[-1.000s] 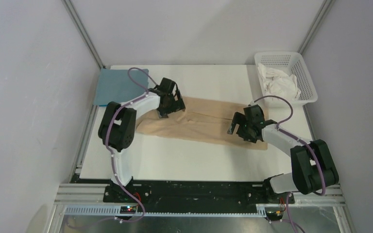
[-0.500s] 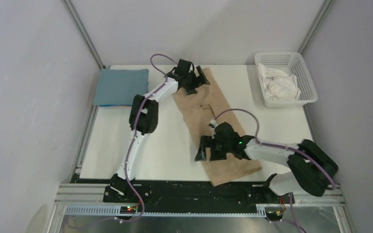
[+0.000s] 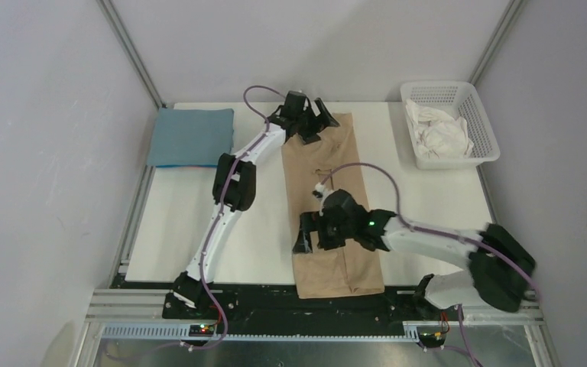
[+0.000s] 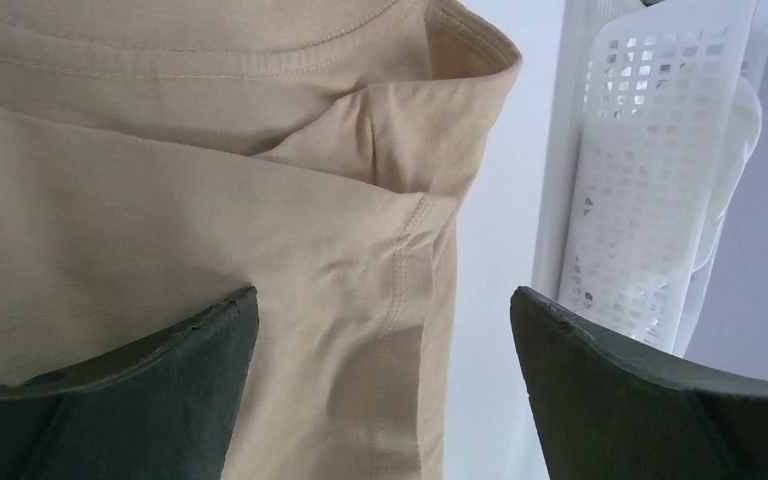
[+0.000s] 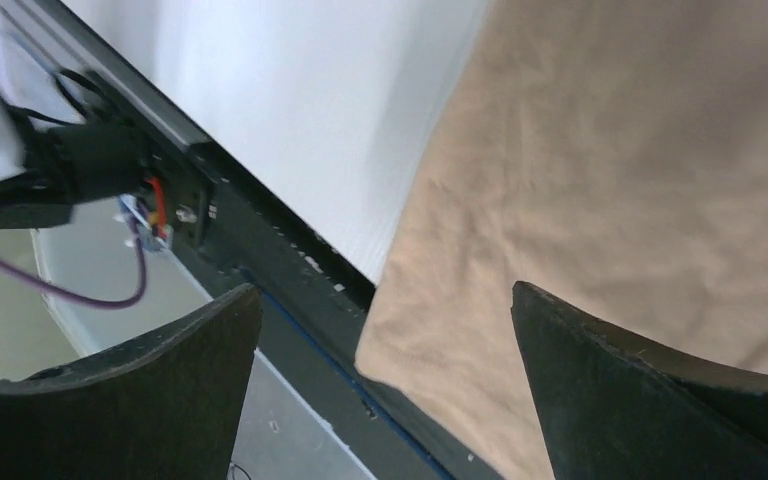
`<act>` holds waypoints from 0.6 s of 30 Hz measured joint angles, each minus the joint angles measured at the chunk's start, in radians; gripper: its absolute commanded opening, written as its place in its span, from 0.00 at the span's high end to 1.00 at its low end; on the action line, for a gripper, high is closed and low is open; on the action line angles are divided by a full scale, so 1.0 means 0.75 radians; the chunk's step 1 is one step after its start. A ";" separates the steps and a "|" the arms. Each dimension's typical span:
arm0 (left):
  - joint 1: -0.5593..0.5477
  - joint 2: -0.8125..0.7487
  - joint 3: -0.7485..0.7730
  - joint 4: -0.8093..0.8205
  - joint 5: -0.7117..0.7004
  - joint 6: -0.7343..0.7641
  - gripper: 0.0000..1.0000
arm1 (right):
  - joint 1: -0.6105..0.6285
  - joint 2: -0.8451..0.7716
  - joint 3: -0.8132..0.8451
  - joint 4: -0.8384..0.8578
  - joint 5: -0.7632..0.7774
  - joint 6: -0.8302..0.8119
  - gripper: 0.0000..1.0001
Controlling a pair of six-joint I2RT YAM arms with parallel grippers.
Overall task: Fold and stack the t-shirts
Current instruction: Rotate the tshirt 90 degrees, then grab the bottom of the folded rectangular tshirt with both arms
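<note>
The tan-beige t-shirt (image 3: 336,222) lies flat as a long folded strip from the table's back to its front edge, the hem overhanging the front rail. My left gripper (image 3: 315,127) is open over the shirt's far collar end; the left wrist view shows the collar and a seam (image 4: 260,180) between the spread fingers. My right gripper (image 3: 306,235) is open over the strip's left edge near the front; the right wrist view shows the hem corner (image 5: 560,250). The teal-blue t-shirt (image 3: 191,136) lies folded at the back left.
A white lattice basket (image 3: 480,126) holding crumpled white cloth stands at the back right, and shows beside the left fingers in the left wrist view (image 4: 650,170). The black front rail (image 5: 260,250) and cables lie just below the shirt's hem.
The tan shirt has swung from lying crosswise to lying front-to-back. My left gripper went to the back, my right gripper to the front left. Both have let go of the cloth.
</note>
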 measured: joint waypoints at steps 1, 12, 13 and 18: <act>0.006 -0.013 -0.013 0.002 -0.001 0.003 0.00 | 0.000 -0.080 -0.003 -0.037 0.041 0.000 0.01; 0.002 -0.957 -0.893 -0.010 -0.094 0.224 0.00 | -0.219 -0.872 -0.161 -0.671 0.522 0.215 0.00; -0.028 -1.109 -1.019 0.001 -0.129 0.251 0.00 | -0.272 -0.916 -0.205 -0.758 0.522 0.244 0.01; -0.324 -1.726 -1.605 0.057 -0.379 0.317 0.00 | -0.372 -0.997 -0.323 -1.029 0.492 0.302 0.01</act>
